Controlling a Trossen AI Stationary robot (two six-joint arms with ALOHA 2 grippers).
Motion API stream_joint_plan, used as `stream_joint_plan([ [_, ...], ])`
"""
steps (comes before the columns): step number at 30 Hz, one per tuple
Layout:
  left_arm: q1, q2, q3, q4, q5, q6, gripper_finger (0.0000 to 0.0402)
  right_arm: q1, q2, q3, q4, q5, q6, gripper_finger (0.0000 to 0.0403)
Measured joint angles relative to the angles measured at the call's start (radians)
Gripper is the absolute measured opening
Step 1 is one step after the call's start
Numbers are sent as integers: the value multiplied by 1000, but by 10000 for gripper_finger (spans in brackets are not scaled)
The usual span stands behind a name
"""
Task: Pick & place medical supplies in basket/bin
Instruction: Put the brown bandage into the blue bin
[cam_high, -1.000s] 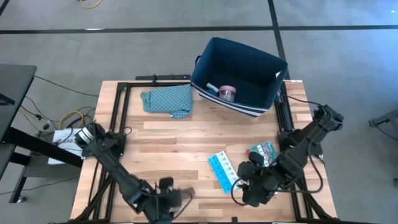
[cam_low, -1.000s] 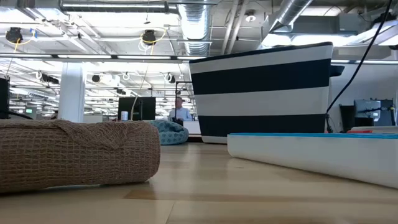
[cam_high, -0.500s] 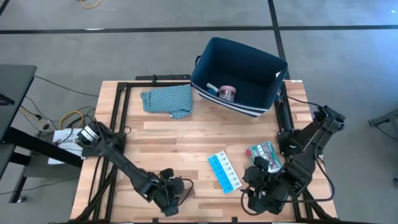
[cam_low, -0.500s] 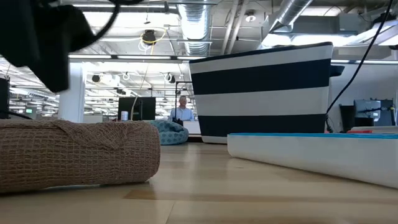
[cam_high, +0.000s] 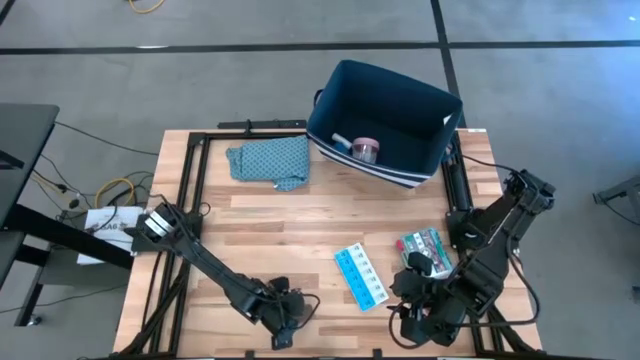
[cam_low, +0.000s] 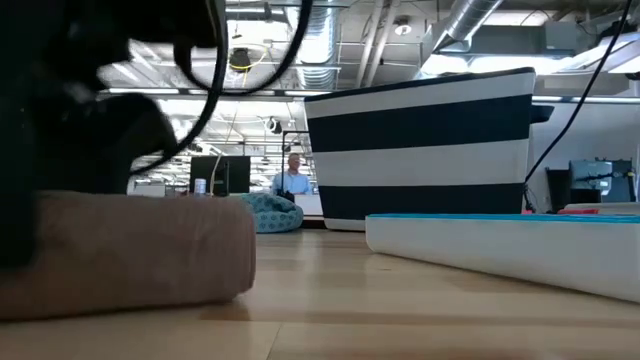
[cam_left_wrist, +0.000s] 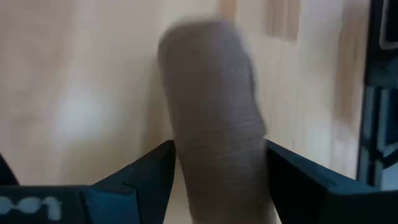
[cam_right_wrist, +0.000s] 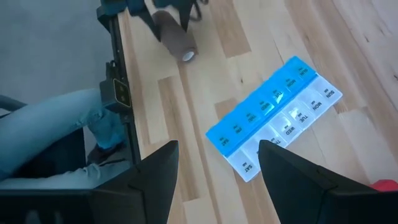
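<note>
A brown roll (cam_low: 140, 250) lies on its side on the table near the near edge. My left gripper (cam_high: 285, 320) is down over it, open, one finger on either side of the roll (cam_left_wrist: 214, 118). The right wrist view shows the roll (cam_right_wrist: 176, 40) sticking out from under that gripper. My right gripper (cam_right_wrist: 217, 180) hovers open above the table's near right part (cam_high: 420, 315), holding nothing. The light-blue pill organiser (cam_high: 361, 276) lies flat ahead of it (cam_right_wrist: 273, 115). The green-red packet (cam_high: 423, 245) lies beside it. The navy bin (cam_high: 383, 122) stands at the far edge with a pink roll (cam_high: 366, 150) inside. My left gripper stands with its fingers (cam_left_wrist: 155, 171) close against both long sides of the brown roll, coming from above and lying across it. Whether they touch it I cannot tell. The roll rests on the table.
A teal patterned cloth (cam_high: 270, 160) lies bunched at the far left. A small white and blue item (cam_high: 341, 141) is also in the bin. A person's leg in blue jeans (cam_right_wrist: 62, 124) stands beside the table's near edge. Bare wood lies in the table's middle.
My left gripper has come down and a little toward the table's right, so its fingers now straddle the brown roll. My right gripper has drawn back slightly toward the near right corner, then kept still.
</note>
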Motion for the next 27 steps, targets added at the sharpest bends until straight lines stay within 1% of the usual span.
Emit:
stream_joint_plan([
  [2,5,25,2,-1,6,-13,220,2,0,0,4,0,0,214],
  [5,15,46,5,-10,13,-81,219,10,0,0,6,0,0,214],
  [8,24,46,5,-13,14,-98,208,10,0,0,6,0,0,214],
  [11,28,22,6,-20,-4,-84,179,10,0,0,5,1,0,214],
  [14,42,5,30,-69,-26,-55,138,10,0,0,4,1,0,214],
  [17,63,-13,87,-128,-70,-18,100,10,0,0,4,3,-1,214],
  [19,79,-29,151,-197,-104,-9,85,10,0,0,4,3,-1,214],
  [22,111,-42,263,-339,-200,75,79,10,0,0,4,3,-2,214],
  [24,146,-51,356,-421,-315,130,81,10,0,0,4,4,-4,214],
  [26,197,-58,471,-500,-438,132,83,13,0,0,4,7,-23,214],
  [27,223,-58,527,-534,-479,133,83,14,0,0,4,7,-34,214],
])
